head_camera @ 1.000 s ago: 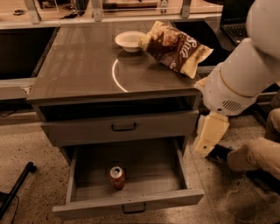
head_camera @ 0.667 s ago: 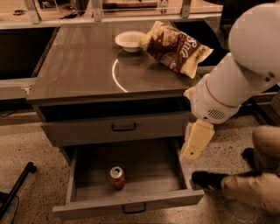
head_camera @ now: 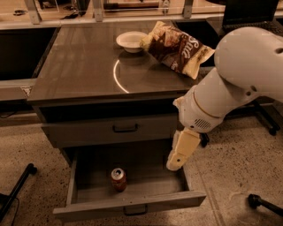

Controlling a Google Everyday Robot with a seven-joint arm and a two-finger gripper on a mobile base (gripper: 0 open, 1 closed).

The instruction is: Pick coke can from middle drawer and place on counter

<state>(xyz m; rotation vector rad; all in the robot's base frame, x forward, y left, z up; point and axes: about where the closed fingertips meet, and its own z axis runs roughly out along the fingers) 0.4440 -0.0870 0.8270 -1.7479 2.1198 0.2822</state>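
The coke can (head_camera: 118, 178) stands upright in the open middle drawer (head_camera: 132, 208), left of centre near its front wall. The drawer is pulled out under the closed handled drawer front (head_camera: 115, 129). The counter (head_camera: 79, 66) is the glossy top of the cabinet, with a bright arc of light on it. My gripper (head_camera: 175, 162) hangs pale and pointing down from the big white arm, above the drawer's right side. It is to the right of the can and higher, not touching it.
A white bowl (head_camera: 131, 41) and a brown chip bag (head_camera: 177, 48) lie at the back right of the counter. A laptop (head_camera: 250, 13) sits on a dark desk at the top right. Black legs lie on the floor at left (head_camera: 17, 190) and right (head_camera: 265, 204).
The arm has swung left and forward. The gripper has moved from beside the cabinet's right edge to over the open drawer's right side. The can has not moved.
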